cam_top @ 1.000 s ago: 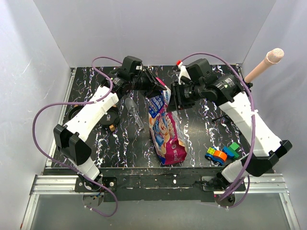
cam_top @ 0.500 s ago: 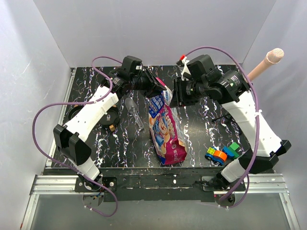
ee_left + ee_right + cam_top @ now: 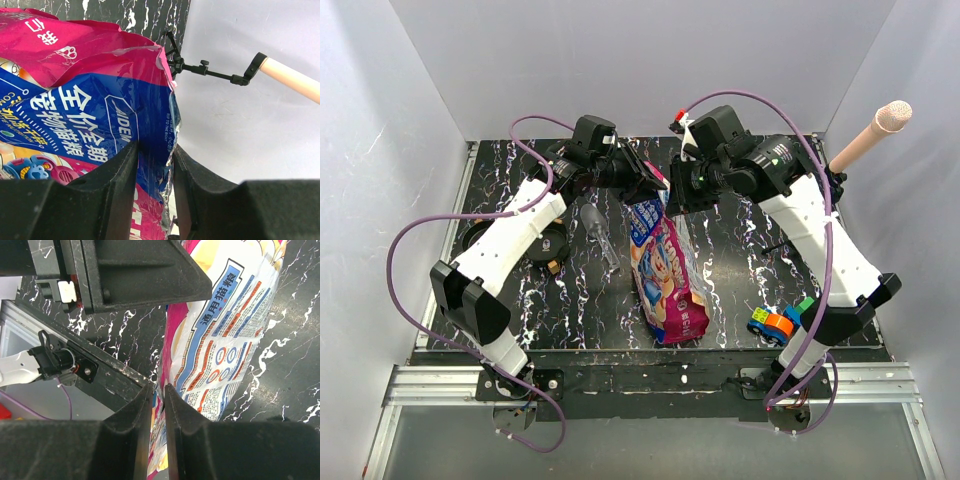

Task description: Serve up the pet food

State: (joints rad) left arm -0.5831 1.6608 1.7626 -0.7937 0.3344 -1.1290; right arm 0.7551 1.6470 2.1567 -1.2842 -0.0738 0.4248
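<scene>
Mid-table: cat-food bag (image 3: 665, 270), long axis near-to-far, mouth at far end. left gripper (image 3: 155, 165) pinches mouth's left lip, right gripper (image 3: 158, 405) pinches opposite lip. kibble unseen, likely inside.

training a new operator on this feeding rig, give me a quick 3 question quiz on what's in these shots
1. True or false: only one gripper is pinching the pet food bag.
2. Where are the toy blocks? A) near right corner of the table B) on top of the bag C) held between gripper fingers
3. Which part of the bag do the left gripper and right gripper hold?

Key: 1 false, both are shut on it. 2 A. 3 its top edge, one gripper on each side.
</scene>
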